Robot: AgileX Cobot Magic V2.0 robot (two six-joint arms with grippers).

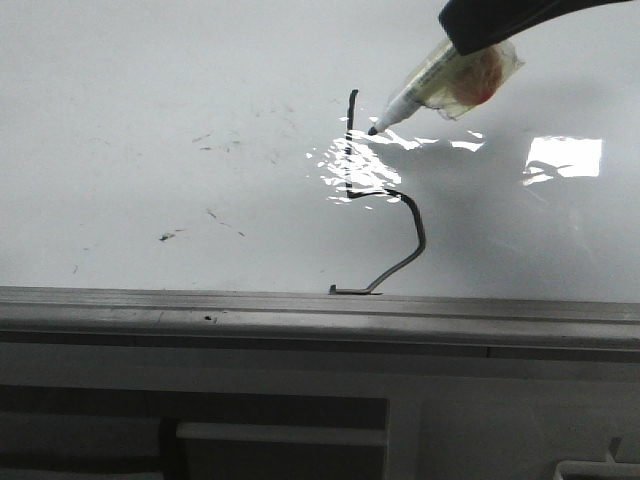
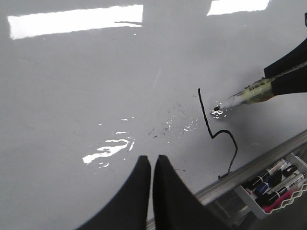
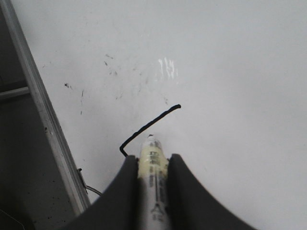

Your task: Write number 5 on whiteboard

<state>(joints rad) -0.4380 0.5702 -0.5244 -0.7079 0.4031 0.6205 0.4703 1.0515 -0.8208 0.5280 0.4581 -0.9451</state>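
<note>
The whiteboard (image 1: 150, 100) fills the views, glossy with glare. The number 5 (image 1: 421, 225) is a thin black line: a straight upright, a curved belly and a small tail that ends at the near rim. It also shows in the left wrist view (image 2: 206, 117) and partly in the right wrist view (image 3: 150, 125). My right gripper (image 1: 478, 40) is shut on a white marker (image 1: 430, 85). The marker's black tip sits just right of the upright, near its top; I cannot tell if it touches the board. My left gripper (image 2: 152, 160) is shut and empty above the board, left of the figure.
A grey metal rim (image 1: 200, 305) runs along the board's near edge. Small dark smudges (image 1: 215, 140) lie left of the figure. A tray of several spare markers (image 2: 278, 182) sits just past the rim, at the lower right of the left wrist view.
</note>
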